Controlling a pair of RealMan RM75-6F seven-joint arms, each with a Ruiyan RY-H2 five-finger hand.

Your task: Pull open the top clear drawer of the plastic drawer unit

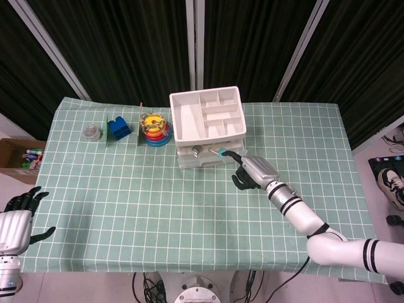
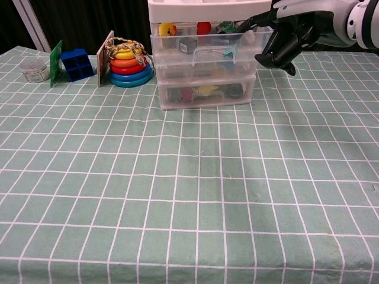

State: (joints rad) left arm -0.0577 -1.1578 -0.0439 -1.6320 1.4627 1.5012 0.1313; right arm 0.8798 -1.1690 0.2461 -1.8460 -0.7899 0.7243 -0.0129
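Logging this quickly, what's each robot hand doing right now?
Left robot hand: open, holding nothing.
Right robot hand: one finger hooked on the top drawer, others curled.

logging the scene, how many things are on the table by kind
drawer unit: 1
ring stacker: 1
blue block: 1
small jar: 1
green card: 1
brown board: 1
total: 6
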